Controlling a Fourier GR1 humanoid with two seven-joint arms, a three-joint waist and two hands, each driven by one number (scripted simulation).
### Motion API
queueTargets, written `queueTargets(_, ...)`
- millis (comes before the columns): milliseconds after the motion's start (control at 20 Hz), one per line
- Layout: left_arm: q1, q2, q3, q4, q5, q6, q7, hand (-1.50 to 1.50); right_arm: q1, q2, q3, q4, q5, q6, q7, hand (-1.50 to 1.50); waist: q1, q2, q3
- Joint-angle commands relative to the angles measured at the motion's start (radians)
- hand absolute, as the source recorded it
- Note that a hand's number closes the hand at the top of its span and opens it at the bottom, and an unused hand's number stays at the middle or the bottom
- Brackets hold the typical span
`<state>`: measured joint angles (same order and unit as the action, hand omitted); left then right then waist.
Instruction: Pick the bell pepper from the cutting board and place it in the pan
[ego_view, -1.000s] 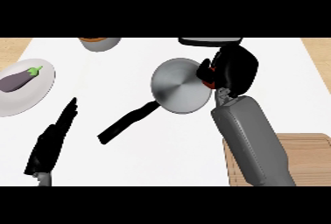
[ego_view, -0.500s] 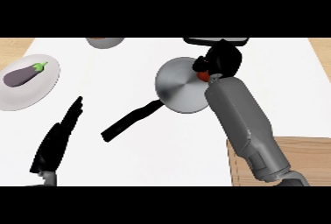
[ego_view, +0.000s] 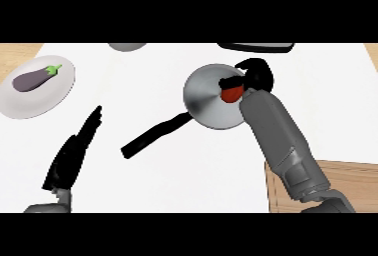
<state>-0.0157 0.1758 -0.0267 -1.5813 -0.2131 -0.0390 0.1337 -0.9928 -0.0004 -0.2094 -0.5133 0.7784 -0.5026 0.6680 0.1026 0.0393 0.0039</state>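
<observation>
A: bell pepper (ego_view: 232, 93) is in the right hand (ego_view: 255, 77), fingers curled round it, red showing below the palm. It hangs over the right half of the pan (ego_view: 210, 102). Can't tell from this angle if it touches the pan floor.

B: So the step is placement?

A: Looks like it. Pick is done, carry looks done. My read: next move is a short drop toward the pan floor, then open the fingers and lift straight up.

B: Risks?

A: Pepper sits near the pan's right rim. Release too far right and it could roll onto the tabletop (ego_view: 148, 70). Nudging toward pan centre first would be safer.

B: Left hand?

A: left hand (ego_view: 74, 150) is at lower left, fingers straight, resting, well apart from the pan. Holding nothing.

B: Anything in the way?

A: No. Pan handle (ego_view: 155, 136) points down-left, away from the working arm. Plate (ego_view: 22, 102) with an eggplant (ego_view: 35, 79) is far left. Cutting board (ego_view: 347, 185) is at lower right, partly behind the forearm. A grey bowl (ego_view: 127, 46) and a dark object (ego_view: 256, 46) are cut off at the top edge; can't identify that one.
</observation>
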Motion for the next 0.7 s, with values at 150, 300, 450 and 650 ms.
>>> queueTargets(150, 0.001, 0.014, 0.011, -0.005, 0.018, -0.022, -0.007, 0.0, -0.04, 0.0, -0.077, 0.029, -0.147, -0.241, -0.214, -1.5, 0.021, -0.001, 0.0)
queueTargets(300, -0.009, -0.004, 0.008, 0.005, 0.009, -0.004, 0.002, 0.0, -0.018, 0.0, -0.085, 0.019, -0.189, -0.37, -0.326, -1.5, 0.006, -0.006, 0.0)
queueTargets(450, -0.024, 0.012, 0.025, -0.021, 0.018, -0.01, 0.024, 0.0, -0.038, 0.0, -0.122, 0.02, -0.225, -0.477, -0.363, -1.5, -0.011, -0.011, -0.001)
queueTargets(650, -0.003, -0.006, 0.023, 0.045, -0.007, 0.018, -0.003, 0.0, -0.014, 0.0, -0.187, 0.006, -0.265, -0.607, -0.424, -1.5, -0.045, -0.013, -0.002)
